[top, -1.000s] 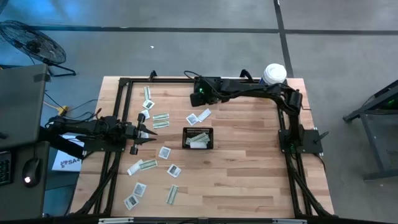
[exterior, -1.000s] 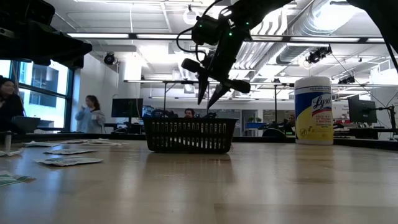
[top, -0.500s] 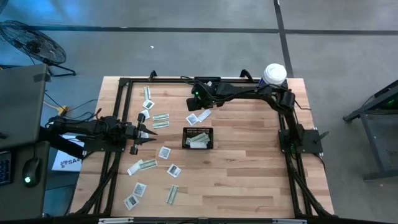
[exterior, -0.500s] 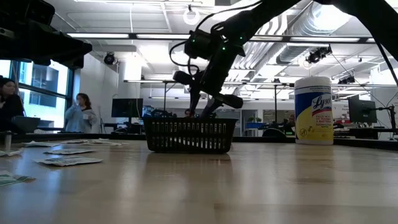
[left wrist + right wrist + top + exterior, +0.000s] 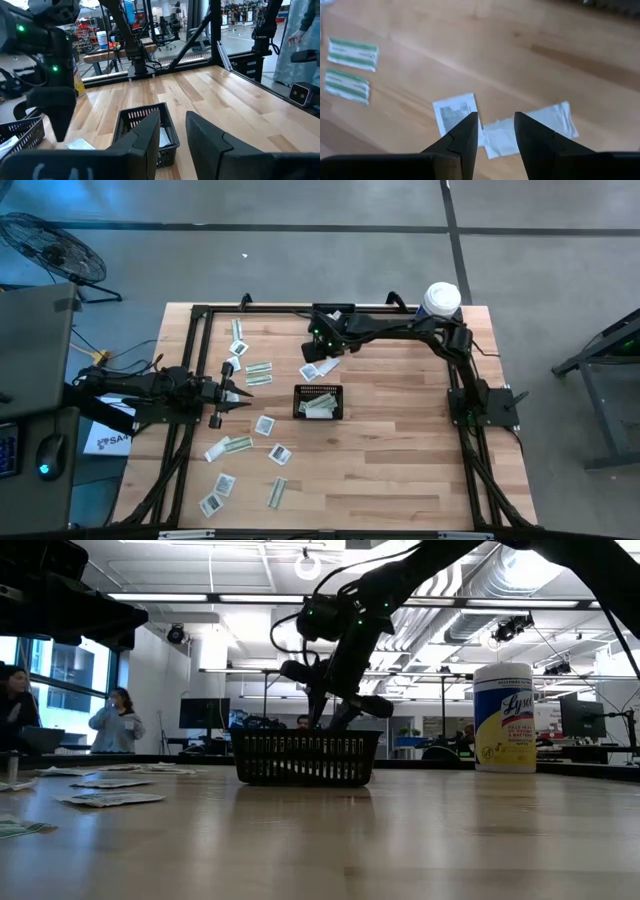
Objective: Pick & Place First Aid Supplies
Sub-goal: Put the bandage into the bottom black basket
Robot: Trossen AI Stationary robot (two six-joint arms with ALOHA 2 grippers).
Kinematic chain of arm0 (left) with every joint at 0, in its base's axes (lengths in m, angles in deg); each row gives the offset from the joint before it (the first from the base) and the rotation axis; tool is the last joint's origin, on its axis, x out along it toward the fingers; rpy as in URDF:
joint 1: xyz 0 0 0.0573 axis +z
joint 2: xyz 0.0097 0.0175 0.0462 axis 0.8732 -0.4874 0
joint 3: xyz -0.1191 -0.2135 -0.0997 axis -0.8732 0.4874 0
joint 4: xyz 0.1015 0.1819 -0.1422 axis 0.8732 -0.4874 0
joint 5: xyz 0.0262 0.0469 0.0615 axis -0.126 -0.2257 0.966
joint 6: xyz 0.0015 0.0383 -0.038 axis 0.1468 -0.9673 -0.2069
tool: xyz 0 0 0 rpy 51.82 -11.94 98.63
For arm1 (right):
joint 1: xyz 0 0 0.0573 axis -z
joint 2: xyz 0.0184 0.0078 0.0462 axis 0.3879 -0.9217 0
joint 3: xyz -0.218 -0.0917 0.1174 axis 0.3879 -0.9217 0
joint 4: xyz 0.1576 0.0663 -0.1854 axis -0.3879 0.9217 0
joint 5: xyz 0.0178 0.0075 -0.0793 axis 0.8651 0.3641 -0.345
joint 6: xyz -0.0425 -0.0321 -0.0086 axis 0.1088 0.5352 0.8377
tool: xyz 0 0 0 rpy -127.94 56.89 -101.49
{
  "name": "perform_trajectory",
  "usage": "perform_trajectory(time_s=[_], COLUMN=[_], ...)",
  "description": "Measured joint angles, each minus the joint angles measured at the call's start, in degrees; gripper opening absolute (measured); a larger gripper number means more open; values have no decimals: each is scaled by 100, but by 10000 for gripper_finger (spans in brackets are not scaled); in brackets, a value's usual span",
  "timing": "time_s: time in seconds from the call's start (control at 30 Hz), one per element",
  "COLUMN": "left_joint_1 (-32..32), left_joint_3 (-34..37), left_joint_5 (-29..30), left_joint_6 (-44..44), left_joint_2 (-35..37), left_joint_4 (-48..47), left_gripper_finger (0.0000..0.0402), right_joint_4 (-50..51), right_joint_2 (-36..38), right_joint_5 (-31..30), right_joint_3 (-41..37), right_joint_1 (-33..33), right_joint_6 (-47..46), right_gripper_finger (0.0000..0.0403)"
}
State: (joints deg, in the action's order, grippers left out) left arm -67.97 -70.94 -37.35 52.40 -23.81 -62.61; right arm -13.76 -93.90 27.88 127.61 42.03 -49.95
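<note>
1. Packets: two white ones (image 5: pixel 455 114) overlap between the parted, empty fingers of the right gripper (image 5: pixel 495 131), centre frame.
2. Two green strips (image 5: pixel 353 53) lie at left.
3. One basket (image 5: pixel 318 402) sits mid-table.
4. Left gripper (image 5: pixel 240 393), open and empty, waits left.

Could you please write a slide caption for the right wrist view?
Right gripper, fingers open, poised above two white packets on the wooden table.

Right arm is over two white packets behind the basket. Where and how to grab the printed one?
Judging from the right wrist view, the printed square packet lies flat, its inner edge overlapped with the plain white packet. Come straight down with the open right gripper and pinch the free outer edge, away from the overlap, so only one lifts.
</note>
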Motion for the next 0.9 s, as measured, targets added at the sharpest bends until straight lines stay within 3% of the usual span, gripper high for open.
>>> perform_trajectory(time_s=[0.43,0.57,0.9], left_joint_1=[0,0,0], left_joint_3=[0,0,0], left_joint_5=[0,0,0], left_joint_6=[2,1,0], left_joint_2=[1,1,0], left_joint_4=[0,1,0], left_gripper_finger=[92,92,92], right_joint_4=[62,282,2533], right_joint_2=[-502,-519,-485], right_joint_5=[107,-380,-1017], right_joint_3=[-1,-1,7], right_joint_1=[-138,-184,-266], right_joint_6=[38,150,-170], right_gripper_finger=[121,121,121])
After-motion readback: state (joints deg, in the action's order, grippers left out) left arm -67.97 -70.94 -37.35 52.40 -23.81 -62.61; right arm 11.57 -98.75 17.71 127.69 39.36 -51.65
